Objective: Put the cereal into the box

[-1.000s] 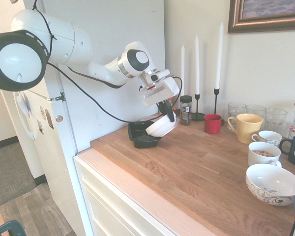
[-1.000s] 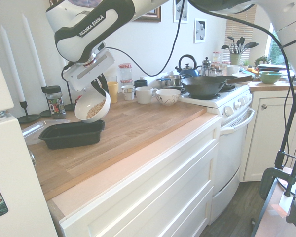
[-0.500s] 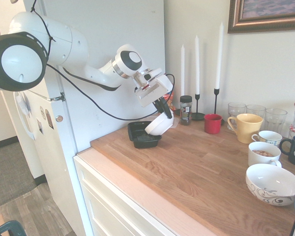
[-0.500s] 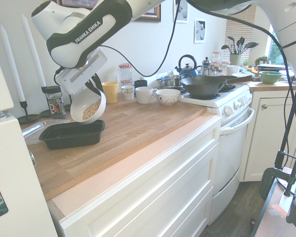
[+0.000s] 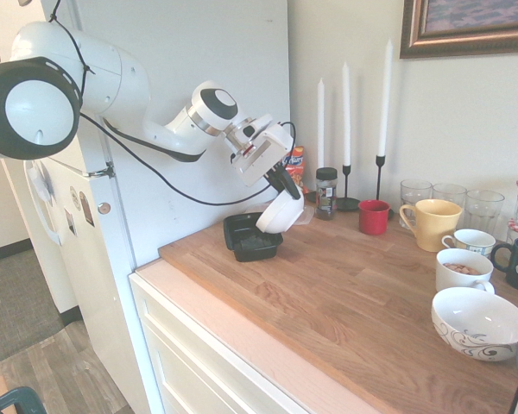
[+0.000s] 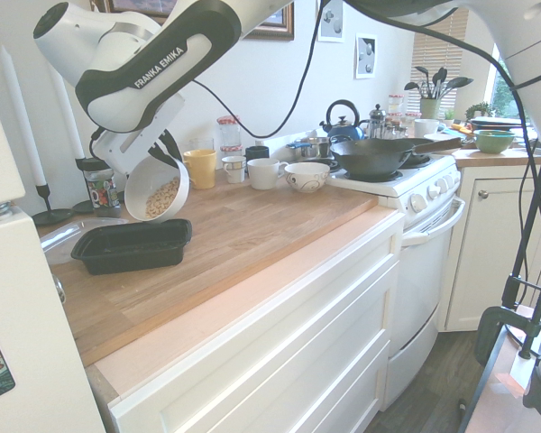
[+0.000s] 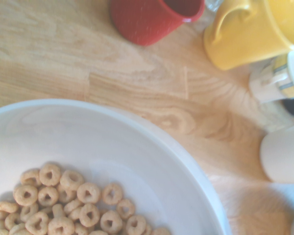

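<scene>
A white bowl [image 6: 156,188] hangs steeply tilted just above the counter, with my gripper [image 6: 169,152] shut on its rim. The cereal [image 6: 163,196], small tan rings, lies heaped in the low side of the bowl and also shows up close in the wrist view as cereal [image 7: 63,205] inside the white bowl [image 7: 137,156]. The box [image 6: 131,245], a shallow black tray, sits on the wooden counter under and slightly in front of the bowl. In the first exterior view the bowl [image 5: 281,214] overhangs the box [image 5: 252,236] beside the fridge wall, held by my gripper [image 5: 282,183].
Behind the box lies a clear plastic container [image 6: 59,236]. Candles, a spice jar [image 5: 326,191], a red cup [image 5: 373,216], a yellow mug [image 5: 432,222], glasses, cups and a patterned bowl [image 5: 479,323] line the counter's back and far end. A stove with a wok [image 6: 379,155] follows.
The arm has carried the bowl toward the fridge side and over the box, tipping it more steeply. The cereal has slid to the bowl's low side and stays inside.
</scene>
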Motion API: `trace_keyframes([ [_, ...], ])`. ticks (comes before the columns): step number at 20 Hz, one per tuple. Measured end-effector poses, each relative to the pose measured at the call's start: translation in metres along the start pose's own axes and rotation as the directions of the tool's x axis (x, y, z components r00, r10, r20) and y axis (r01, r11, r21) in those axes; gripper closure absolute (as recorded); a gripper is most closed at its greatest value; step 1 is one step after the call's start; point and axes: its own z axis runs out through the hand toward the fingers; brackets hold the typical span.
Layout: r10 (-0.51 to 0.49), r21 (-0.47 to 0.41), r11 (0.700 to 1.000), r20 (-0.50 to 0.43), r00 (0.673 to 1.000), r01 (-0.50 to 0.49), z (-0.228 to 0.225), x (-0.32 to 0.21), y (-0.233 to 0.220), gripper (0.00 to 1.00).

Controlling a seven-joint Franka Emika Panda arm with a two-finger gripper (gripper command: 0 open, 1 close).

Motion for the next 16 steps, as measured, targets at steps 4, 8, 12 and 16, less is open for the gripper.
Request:
trace_keyframes([
  [4, -0.008, -0.015, 1.0, -0.08, 0.997, 0.007, -0.009, -0.008, -0.007, 1.0],
  [8, -0.024, -0.028, 0.999, -0.148, 0.989, 0.02, -0.018, -0.025, -0.011, 1.0],
  [12, -0.042, -0.05, 0.998, -0.235, 0.971, 0.031, -0.022, -0.039, -0.012, 1.0],
  [16, -0.057, -0.06, 0.997, -0.31, 0.949, 0.04, -0.027, -0.048, -0.011, 1.0],
])
